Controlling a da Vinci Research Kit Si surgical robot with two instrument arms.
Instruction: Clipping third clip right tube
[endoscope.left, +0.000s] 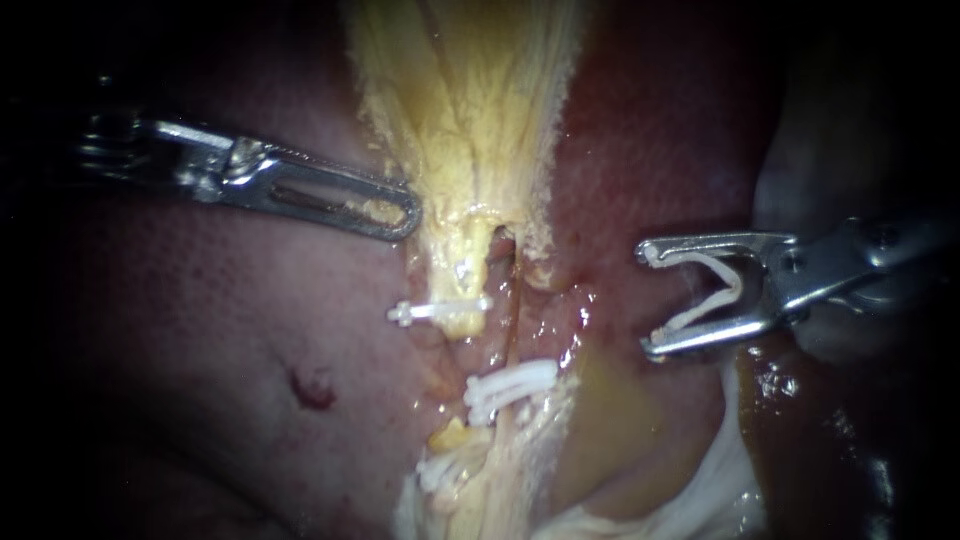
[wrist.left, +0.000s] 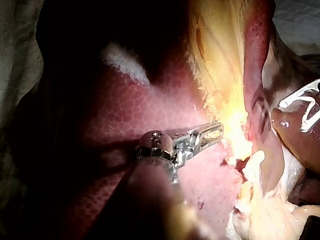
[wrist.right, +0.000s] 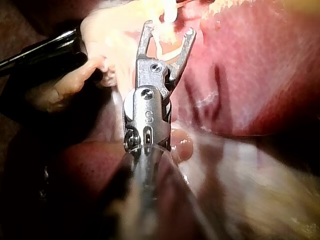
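My right instrument (endoscope.left: 646, 300) comes in from the right with its jaws wide apart and a white V-shaped clip (endoscope.left: 712, 290) seated between them, touching both. It hovers over the liver, well to the right of the tubes and touching neither. The right tube (endoscope.left: 507, 335) carries two white clips (endoscope.left: 512, 384) side by side. One clip (endoscope.left: 438, 312) crosses the left tube (endoscope.left: 462, 275). My left instrument (endoscope.left: 405, 212) has its jaws closed on the edge of the yellow gallbladder tissue (endoscope.left: 465, 100). The right wrist view shows the loaded jaws (wrist.right: 168, 27) from behind.
Red-brown liver (endoscope.left: 200, 330) fills the left and the upper right. More white clip material (endoscope.left: 445, 468) lies lower on the pale stalk. Whitish tissue (endoscope.left: 720, 490) sits under my right instrument. A small dark red spot (endoscope.left: 312, 388) marks the liver.
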